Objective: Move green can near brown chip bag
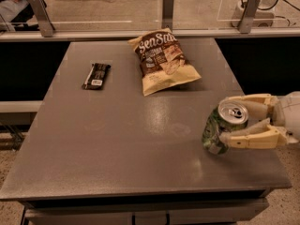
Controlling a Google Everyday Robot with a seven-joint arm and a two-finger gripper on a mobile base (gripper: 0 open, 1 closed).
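At the near right corner of the desk [117, 139] the pincer [224, 120] reaches in from the right, its two pale fingers closed against the sides of the green can [221, 128], one on the far side and one on the near side. The can is upright, its silver top facing up; whether its base touches the desk cannot be told. The brown chip bag [161, 60] lies well apart, far and centre. A black wrapped bar [96, 75] lies far left

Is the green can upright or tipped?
Upright: green can is about vertical, clamped by the gripper at the table's right edge.
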